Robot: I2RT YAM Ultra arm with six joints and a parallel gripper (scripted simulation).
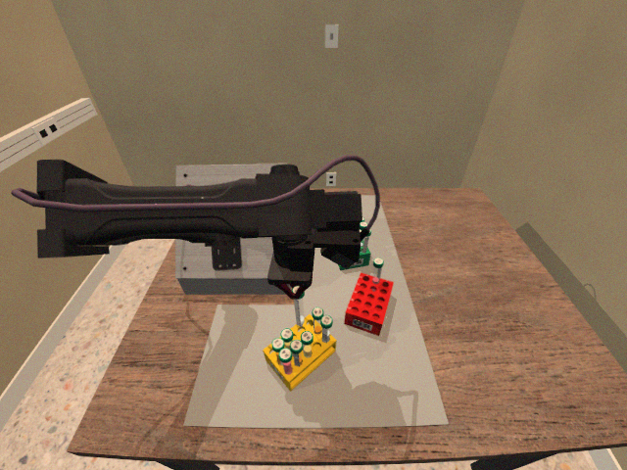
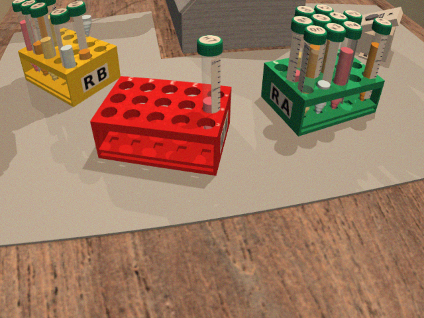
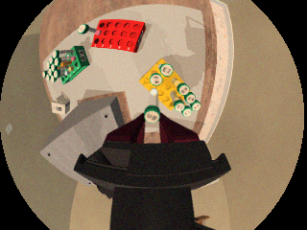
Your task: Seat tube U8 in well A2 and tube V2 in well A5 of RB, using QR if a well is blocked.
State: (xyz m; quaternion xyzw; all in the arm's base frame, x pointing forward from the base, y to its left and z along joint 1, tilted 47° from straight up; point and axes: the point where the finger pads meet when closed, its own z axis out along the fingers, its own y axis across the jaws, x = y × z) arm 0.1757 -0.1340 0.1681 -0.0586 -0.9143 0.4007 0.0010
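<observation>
Top: claw [image 1: 292, 290] [image 3: 152, 116] above yellow rack [image 1: 300, 371] [image 2: 48, 83] [image 3: 146, 79].

The arm [image 1: 202, 212] mostly hides the green rack [image 1: 356, 263] from above; the yellow rack's far caps [image 2: 18, 4] get cut off in the exterior view.

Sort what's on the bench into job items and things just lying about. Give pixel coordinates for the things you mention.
Job:
- tube U8 [image 1: 297, 305] [image 3: 152, 114]
- green rack RA [image 1: 354, 263] [image 2: 281, 103] [image 3: 82, 57]
- yellow rack RB [image 1: 314, 365] [image 2: 111, 65] [image 3: 149, 78]
- red quarantine rack [image 1: 361, 324] [image 2: 157, 131] [image 3: 117, 48]

Lying about:
- nothing loose; the tube in the red rack [image 1: 378, 263] [image 2: 209, 46] [image 3: 83, 29] is labelled and must stay
</observation>
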